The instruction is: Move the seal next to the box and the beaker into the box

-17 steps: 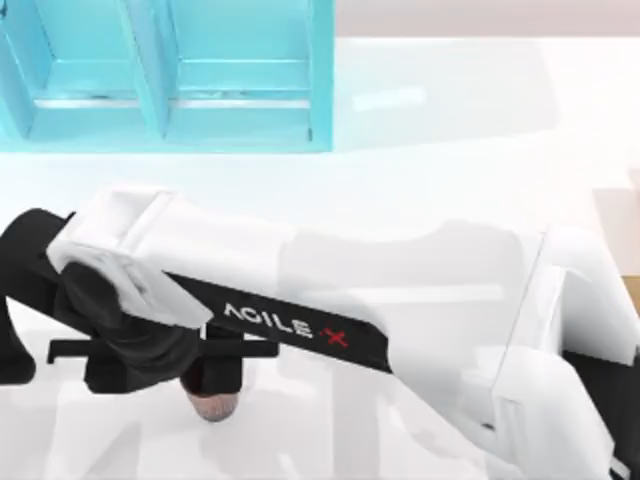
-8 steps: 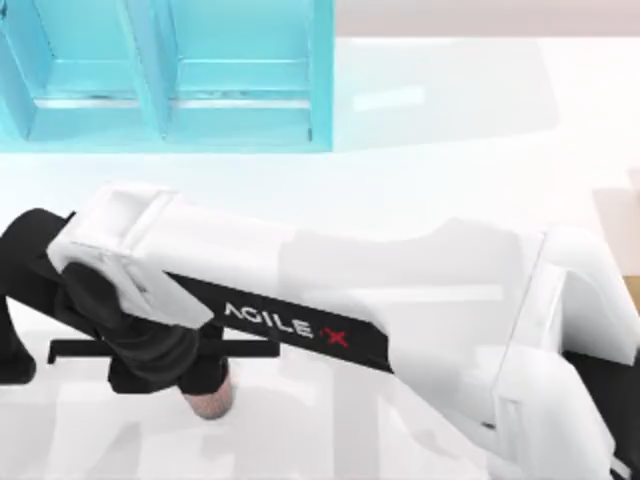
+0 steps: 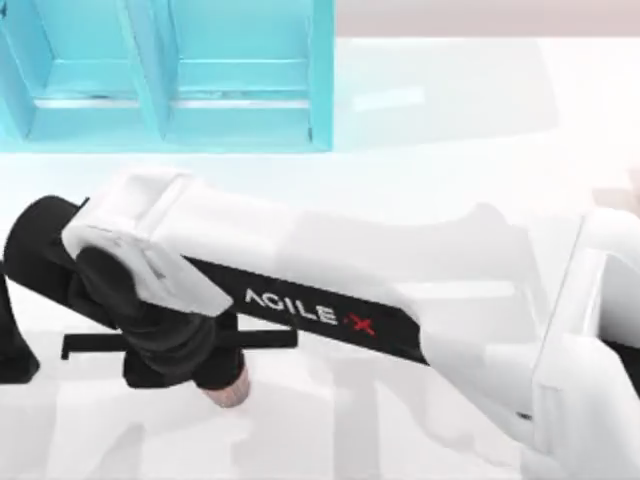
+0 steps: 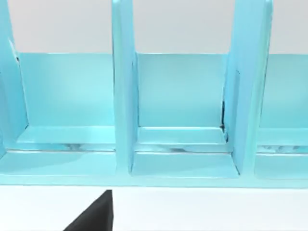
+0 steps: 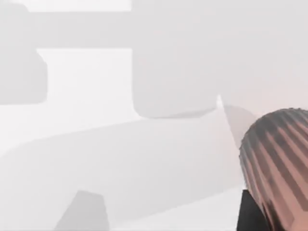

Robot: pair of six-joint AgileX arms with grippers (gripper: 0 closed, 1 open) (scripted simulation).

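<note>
The beaker (image 3: 229, 391), a coppery ribbed cup, pokes out from under my right gripper (image 3: 205, 372), which is shut on it at the table's near left. My right arm reaches across from the right, and its black wrist covers most of the cup. In the right wrist view the beaker (image 5: 279, 163) hangs close above the white table, with a black fingertip (image 5: 249, 217) against its side. The light blue box (image 3: 322, 80) stands at the back left, some way from the cup. The left wrist view faces the box's (image 4: 122, 96) open compartments. The seal is out of view.
White table surface (image 3: 440, 110) lies to the right of the box. My right arm's white links (image 3: 400, 260) span the middle and hide the table beneath. A black part at the far left edge (image 3: 12, 345) seems to be my parked left arm.
My right gripper has shifted a little to the right and slightly toward the box, carrying the beaker with it. The arm's white links have slid right too.
</note>
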